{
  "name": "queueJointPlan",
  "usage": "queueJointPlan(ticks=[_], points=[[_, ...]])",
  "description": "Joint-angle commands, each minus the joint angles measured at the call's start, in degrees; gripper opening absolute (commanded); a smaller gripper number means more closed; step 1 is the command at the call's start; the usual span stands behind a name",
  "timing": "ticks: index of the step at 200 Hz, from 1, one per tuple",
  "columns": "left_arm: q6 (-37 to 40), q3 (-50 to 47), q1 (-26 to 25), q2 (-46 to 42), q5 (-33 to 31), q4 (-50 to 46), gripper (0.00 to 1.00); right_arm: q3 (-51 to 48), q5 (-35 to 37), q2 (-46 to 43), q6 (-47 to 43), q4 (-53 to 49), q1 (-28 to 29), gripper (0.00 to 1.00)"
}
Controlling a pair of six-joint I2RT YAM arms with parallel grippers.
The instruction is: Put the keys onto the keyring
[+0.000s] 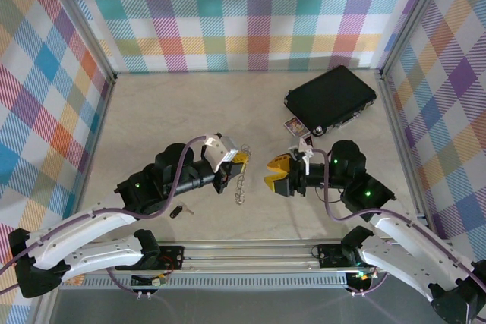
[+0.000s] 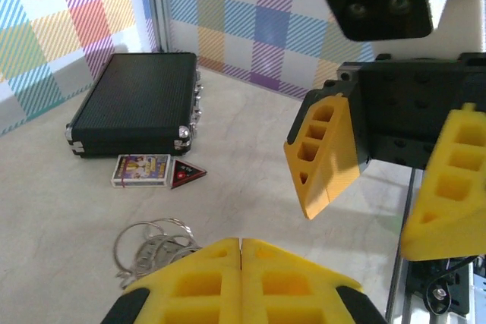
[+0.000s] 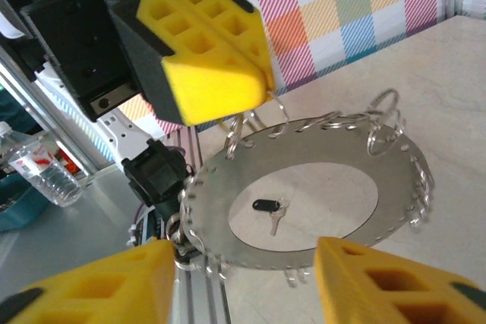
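left claw (image 1: 238,158): closed, pinching the keyring (image 1: 240,185), its links hanging down.
right claw (image 1: 270,173): open, fingers spread, at 3 o'clock of the left claw.
key (image 1: 176,212): flat on the desk (image 1: 152,127), at 8 o'clock of the keyring, apart from it.
black case (image 1: 330,99): far desk, 1 o'clock.

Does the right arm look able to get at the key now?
Probably not easily: the key lies beside the left arm, and the left gripper, shut on the keyring, hangs between it and the open right gripper.
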Motion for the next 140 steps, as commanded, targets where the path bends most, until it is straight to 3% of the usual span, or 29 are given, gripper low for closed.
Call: queueJointPlan(ticks=[1,48,87,140], points=[[0.6,2.1,-0.8,-2.5,4.0,2.6,0.00,0.8,0.5,-0.8,-0.9,4.9,1.1,0.45],[-1.3,-0.3,-0.8,-6.7,15.3,9.7,0.00,-0.1,-8.3,-3.4,1.9,12.3,2.8,0.39],[-1.9,0.2,-0.8,-7.4,22.6,11.9,0.00,0.3,-9.9,-6.1,1.0,13.2,4.0,0.35],[-2.0,0.4,-0.8,-6.6,26.7,12.9,0.00,0.9,-7.8,-4.6,0.5,15.2,7.1,0.25]])
